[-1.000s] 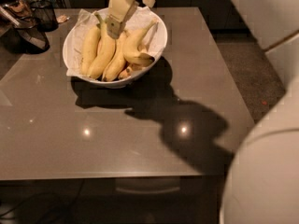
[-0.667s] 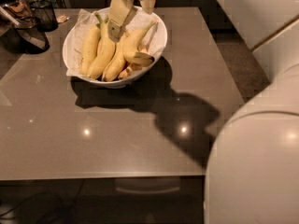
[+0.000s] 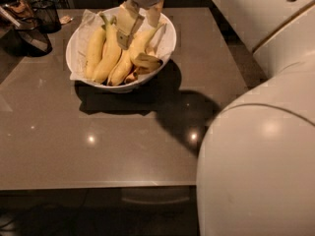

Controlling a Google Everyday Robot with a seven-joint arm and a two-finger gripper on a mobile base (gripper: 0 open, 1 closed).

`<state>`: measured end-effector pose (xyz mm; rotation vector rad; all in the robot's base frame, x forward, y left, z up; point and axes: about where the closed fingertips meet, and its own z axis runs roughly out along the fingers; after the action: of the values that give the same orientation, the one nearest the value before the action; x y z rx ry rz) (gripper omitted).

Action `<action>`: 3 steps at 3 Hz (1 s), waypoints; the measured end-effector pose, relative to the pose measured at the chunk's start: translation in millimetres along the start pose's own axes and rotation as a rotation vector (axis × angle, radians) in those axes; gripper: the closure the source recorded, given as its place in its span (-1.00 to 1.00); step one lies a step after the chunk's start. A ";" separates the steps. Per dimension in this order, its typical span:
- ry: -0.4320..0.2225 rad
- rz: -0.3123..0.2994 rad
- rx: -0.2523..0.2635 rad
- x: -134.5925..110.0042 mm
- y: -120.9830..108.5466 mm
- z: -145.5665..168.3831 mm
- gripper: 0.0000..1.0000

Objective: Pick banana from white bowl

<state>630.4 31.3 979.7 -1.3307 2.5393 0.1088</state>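
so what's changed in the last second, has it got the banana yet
Not yet. The gripper has eased slightly lower over the bowl, open and holding nothing. The big white arm in the foreground has swung left and fills more of the view. The banana and the other bananas lie as before, and the bowl has not shifted on the table.

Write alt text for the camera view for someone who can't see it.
The robot's open gripper hangs over a white bowl of bananas at the far side of a brown table. The short curved banana lies at the bowl's right, beside three longer bananas. The robot's white body fills the right foreground.
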 end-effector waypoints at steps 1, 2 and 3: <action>0.018 0.016 -0.020 3.4 -3.7 10.9 -0.42; 0.034 0.031 -0.034 6.7 -7.3 19.6 -0.42; 0.054 0.031 -0.054 9.1 -5.2 29.2 -0.38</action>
<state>635.7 26.7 949.5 -1.3311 2.6202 0.1510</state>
